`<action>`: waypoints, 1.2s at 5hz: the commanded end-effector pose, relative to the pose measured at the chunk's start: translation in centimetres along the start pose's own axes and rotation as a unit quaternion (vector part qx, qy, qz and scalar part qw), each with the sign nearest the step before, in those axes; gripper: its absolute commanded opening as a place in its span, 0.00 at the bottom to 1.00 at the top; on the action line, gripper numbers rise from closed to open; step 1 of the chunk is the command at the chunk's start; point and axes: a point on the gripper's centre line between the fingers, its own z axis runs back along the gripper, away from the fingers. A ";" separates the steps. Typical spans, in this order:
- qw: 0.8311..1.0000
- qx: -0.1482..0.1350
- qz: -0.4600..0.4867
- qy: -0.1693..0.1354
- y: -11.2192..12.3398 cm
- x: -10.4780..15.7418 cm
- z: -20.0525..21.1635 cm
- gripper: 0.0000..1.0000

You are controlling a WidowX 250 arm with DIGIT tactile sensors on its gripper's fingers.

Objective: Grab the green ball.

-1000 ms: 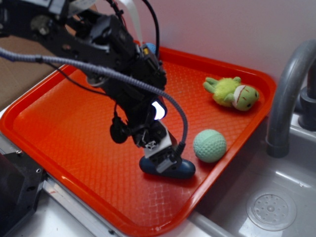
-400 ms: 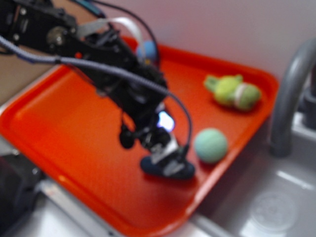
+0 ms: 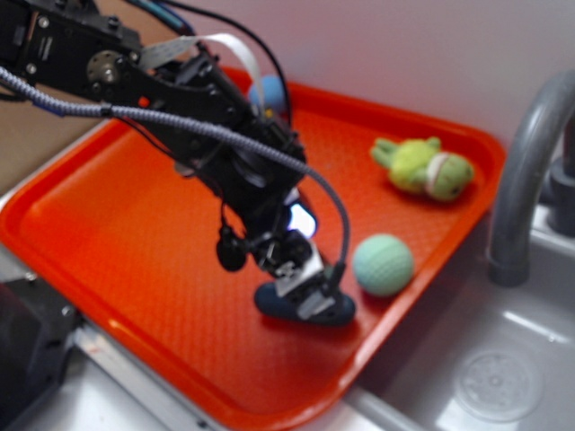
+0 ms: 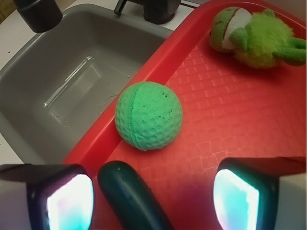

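A grey sink [image 4: 62,81] fills the side beyond the tray, with one curved faucet [image 3: 526,171] standing over it. The single red tray [image 3: 108,224] sits right against the sink's edge, its raised rim likely there to keep loose toys from rolling off.

One black robot arm [image 3: 180,99] reaches down over the tray's middle, angled toward the sink-side rim. Its end effector [image 4: 148,191] is spread, the two fingers [image 4: 62,196] wide apart with nothing between them, seemingly readied to straddle a ball.

One plush frog [image 3: 424,168] lies on its side near the far corner, well apart from the arm.

The green ball [image 4: 148,116], the only one of that colour, rests on the tray floor close to the sink-side rim, just ahead of the open fingers and roughly centred between them.

A dark oblong object [image 4: 132,194] lies on the tray under the end effector, near the ball. A single blue ball [image 3: 267,92] peeks out behind the arm at the far edge.
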 end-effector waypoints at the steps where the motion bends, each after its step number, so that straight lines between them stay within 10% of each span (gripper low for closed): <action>1: 0.999 0.004 -0.004 -0.036 0.1 3.0 -3.1 1.00; 3: 0.999 -0.028 -0.016 -0.044 -1.6 3.8 -4.2 1.00; 4: 0.998 -0.026 -0.018 -0.047 -1.8 3.9 -3.9 0.00; 6: 0.999 0.023 -0.001 -0.030 -1.2 4.2 -0.5 0.00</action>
